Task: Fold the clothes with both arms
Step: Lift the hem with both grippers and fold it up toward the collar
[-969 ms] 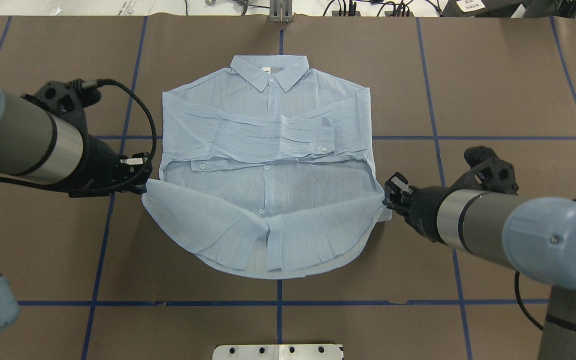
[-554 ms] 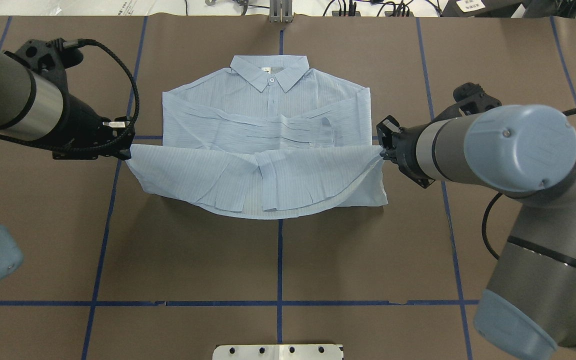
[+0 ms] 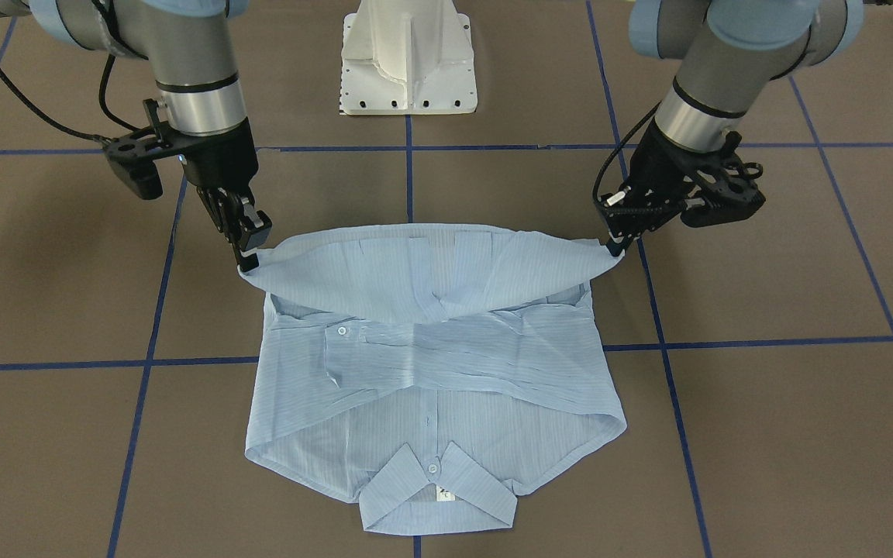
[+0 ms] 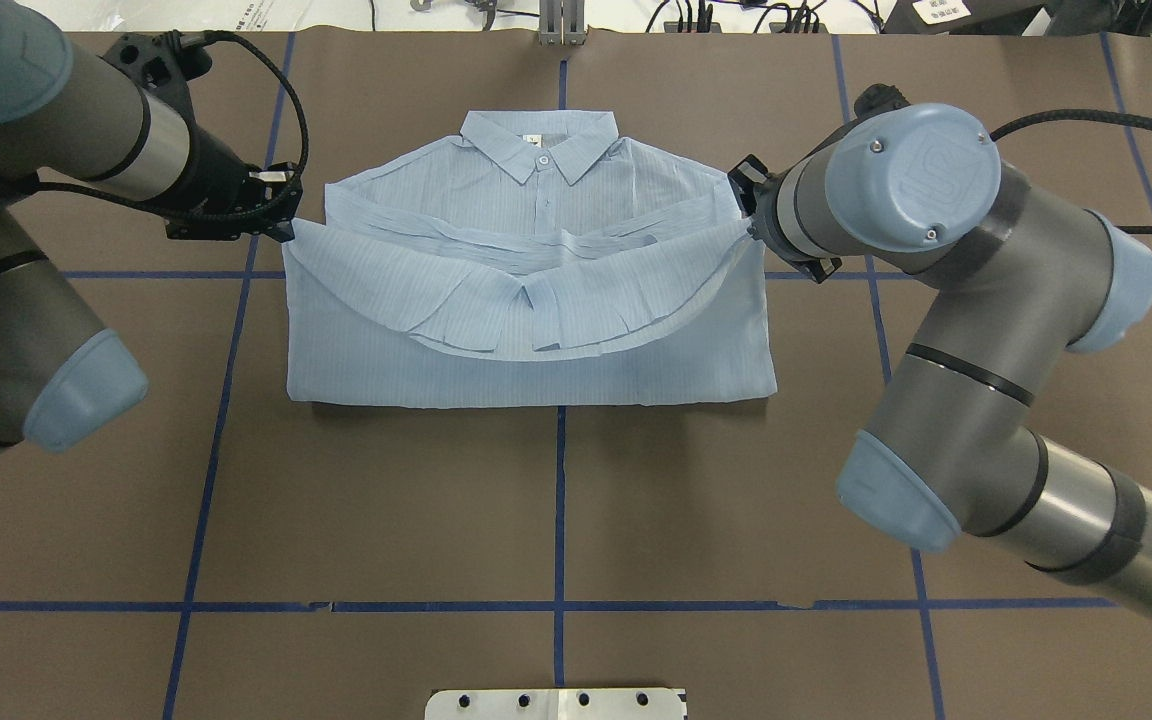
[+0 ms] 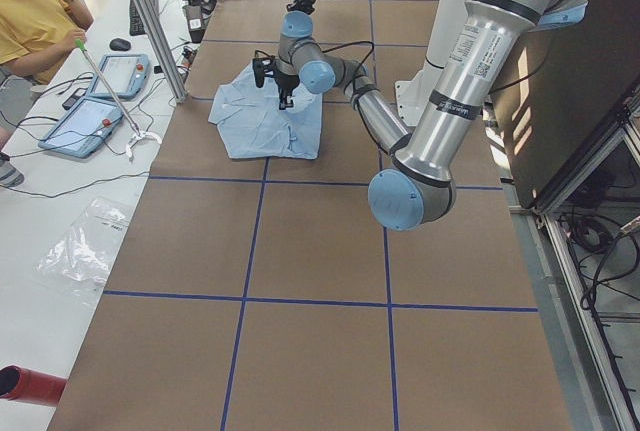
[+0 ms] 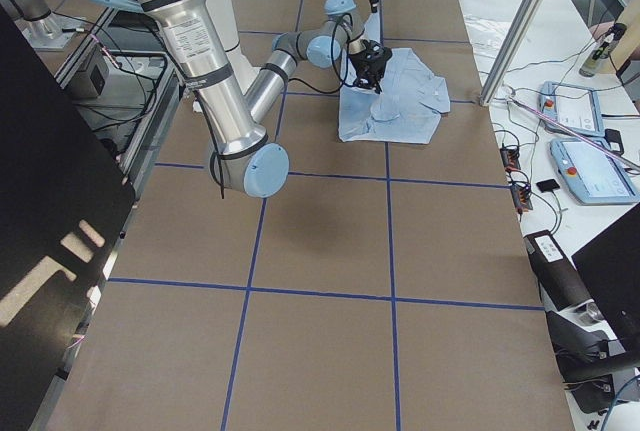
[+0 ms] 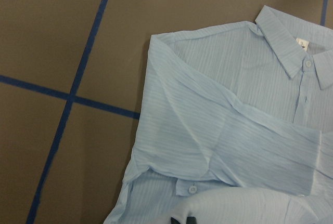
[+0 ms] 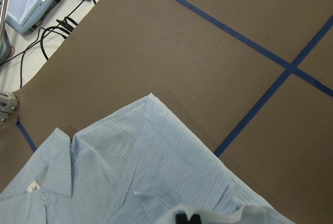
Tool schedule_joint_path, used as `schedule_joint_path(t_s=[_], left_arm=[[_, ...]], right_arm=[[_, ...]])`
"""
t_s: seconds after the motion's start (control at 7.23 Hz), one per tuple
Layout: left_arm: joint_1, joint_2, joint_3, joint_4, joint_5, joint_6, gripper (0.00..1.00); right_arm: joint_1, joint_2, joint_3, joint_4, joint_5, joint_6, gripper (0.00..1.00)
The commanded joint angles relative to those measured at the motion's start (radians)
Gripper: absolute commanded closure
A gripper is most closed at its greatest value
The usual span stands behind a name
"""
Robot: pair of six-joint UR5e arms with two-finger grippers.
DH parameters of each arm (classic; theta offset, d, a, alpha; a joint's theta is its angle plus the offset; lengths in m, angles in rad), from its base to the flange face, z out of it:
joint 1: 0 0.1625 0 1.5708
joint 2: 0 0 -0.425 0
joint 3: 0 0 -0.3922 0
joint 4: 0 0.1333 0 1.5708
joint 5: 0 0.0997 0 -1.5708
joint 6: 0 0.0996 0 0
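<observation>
Both jaws clamp shirt [image 4: 536,375] hem corners aloft.

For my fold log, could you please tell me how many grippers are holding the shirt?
2. The left gripper pinches one raised hem corner of the shirt; the right gripper pinches the other corner. Neither is hidden.

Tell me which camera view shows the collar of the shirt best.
The exterior front-facing view: the collar of the shirt lies nearest, whole, with button and label visible. Overhead shows it whole but smaller; both wrist views crop it; side views show it tiny.
</observation>
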Motion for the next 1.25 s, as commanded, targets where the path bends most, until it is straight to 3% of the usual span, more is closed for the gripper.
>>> schedule_joint_path(t_s=[0.0,0.28,0.55,1.11], left_arm=[[-0.037,-0.049,0.178,-0.135,0.001,0.001,1.00],[-0.057,-0.095,0.353,-0.276,0.003,-0.002,1.00],[-0.058,-0.149,0.499,-0.356,0.012,-0.004,1.00],[-0.054,-0.207,0.668,-0.477,0.041,-0.007,1.00]], right_arm=[[0.050,0.064,-0.171,0.101,0.002,-0.006,1.00],[0.088,0.137,-0.316,0.104,0.026,-0.028,1.00],[0.115,0.153,-0.448,0.224,0.048,-0.034,1.00],[0.121,0.201,-0.625,0.337,0.065,-0.033,1.00]])
